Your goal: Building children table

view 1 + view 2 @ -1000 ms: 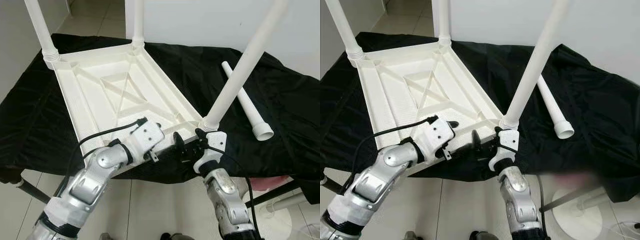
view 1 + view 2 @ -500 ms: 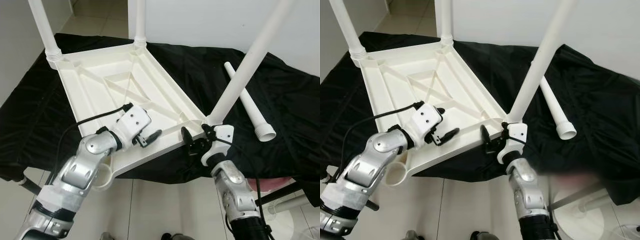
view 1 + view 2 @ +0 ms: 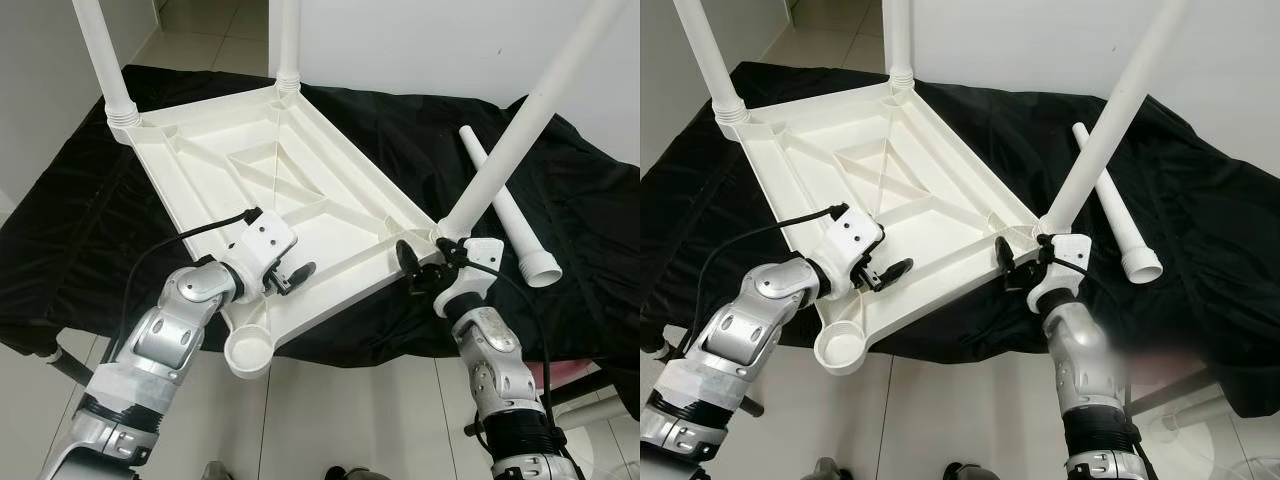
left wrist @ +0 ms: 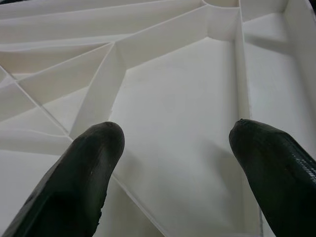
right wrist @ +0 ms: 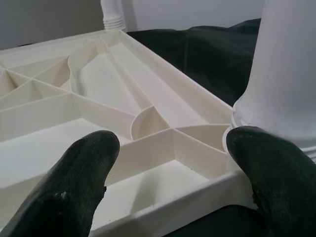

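Observation:
A white plastic table top (image 3: 330,215) lies upside down on a black cloth (image 3: 90,230). Three white legs stand in its corners: far left (image 3: 100,50), far middle (image 3: 288,40) and near right (image 3: 520,120). The near left corner socket (image 3: 247,352) is empty and juts past the cloth's front edge. A loose leg (image 3: 505,210) lies on the cloth to the right. My left gripper (image 3: 298,273) is open over the ribbed underside (image 4: 168,98) close to the front rim. My right gripper (image 3: 418,268) is open at the near right corner, beside that leg's base (image 5: 286,74).
The cloth-covered surface ends just in front of me, with tiled floor (image 3: 340,400) below. A black bar (image 3: 65,365) sticks out low on the left. A white wall (image 3: 420,40) rises behind. At the lower right is a pink object (image 3: 590,372).
The view has shifted a little. My left arm has moved slightly forward and to the left, uncovering the empty corner socket. The two grippers stand further apart than before.

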Controlling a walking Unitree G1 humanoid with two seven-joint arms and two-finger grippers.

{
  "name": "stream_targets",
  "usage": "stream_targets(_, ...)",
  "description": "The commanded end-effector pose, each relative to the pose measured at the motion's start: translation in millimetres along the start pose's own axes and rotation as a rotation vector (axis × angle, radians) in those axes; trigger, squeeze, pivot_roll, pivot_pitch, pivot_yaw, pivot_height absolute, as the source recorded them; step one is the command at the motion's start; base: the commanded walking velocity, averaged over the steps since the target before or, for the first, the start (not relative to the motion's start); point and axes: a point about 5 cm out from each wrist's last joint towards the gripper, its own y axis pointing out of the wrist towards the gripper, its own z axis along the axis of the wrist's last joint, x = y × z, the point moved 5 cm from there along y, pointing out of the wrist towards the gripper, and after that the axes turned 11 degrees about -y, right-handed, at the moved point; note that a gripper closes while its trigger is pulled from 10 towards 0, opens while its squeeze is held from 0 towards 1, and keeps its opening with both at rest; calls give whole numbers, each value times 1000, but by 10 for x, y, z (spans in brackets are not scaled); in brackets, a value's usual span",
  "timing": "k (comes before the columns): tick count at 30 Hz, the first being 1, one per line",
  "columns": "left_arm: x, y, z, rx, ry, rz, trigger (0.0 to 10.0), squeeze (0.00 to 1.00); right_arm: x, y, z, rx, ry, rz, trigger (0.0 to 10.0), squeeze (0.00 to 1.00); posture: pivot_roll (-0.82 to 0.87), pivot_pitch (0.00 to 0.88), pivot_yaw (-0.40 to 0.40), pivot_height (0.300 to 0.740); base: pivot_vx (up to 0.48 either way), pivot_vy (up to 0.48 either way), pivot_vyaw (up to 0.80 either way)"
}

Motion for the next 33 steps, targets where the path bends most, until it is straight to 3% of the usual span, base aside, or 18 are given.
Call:
stream_targets(1, -114, 8, -29, -17, -2, 103, 10000, 0, -44, -14, 37, 26, 20, 10, 10000, 0, 24, 112, -73, 740, 0, 0, 0)
stream_targets(10, -132, 18, -53, -40, -23, 111, 10000, 0, -113, -3, 86, 54, 52, 12, 10000, 0, 20, 105, -69, 740, 0, 0, 0)
stream_targets(16, -140, 60, 85, 20, -63, 111, 10000, 0, -57, 2, 191, 109, 95, -22, 10000, 0, 20, 102, -71, 740, 0, 0, 0)
stream_targets(18, -53, 100, 165, 46, -98, 74, 10000, 0, -33, -2, 233, 133, 110, -47, 10000, 0, 21, 101, -73, 740, 0, 0, 0)
stream_targets(19, 43, 140, 250, 77, -163, 40, 10000, 0, -24, -2, 256, 149, 151, -72, 10000, 0, 23, 101, -75, 740, 0, 0, 0)
stream_targets(23, 135, 192, 322, 95, -212, -3, 10000, 0, -58, 5, 269, 154, 161, -96, 10000, 0, 23, 101, -76, 740, 0, 0, 0)
stream_targets(30, 256, 290, 346, 97, -233, -43, 10000, 0, -70, -51, 237, 147, 101, -181, 10000, 0, 23, 98, -76, 740, 0, 0, 0)
stream_targets(33, 361, 342, 325, 88, -235, -65, 10000, 0, -27, -156, 161, 119, 49, -259, 10000, 0, 18, 96, -75, 740, 0, 0, 0)
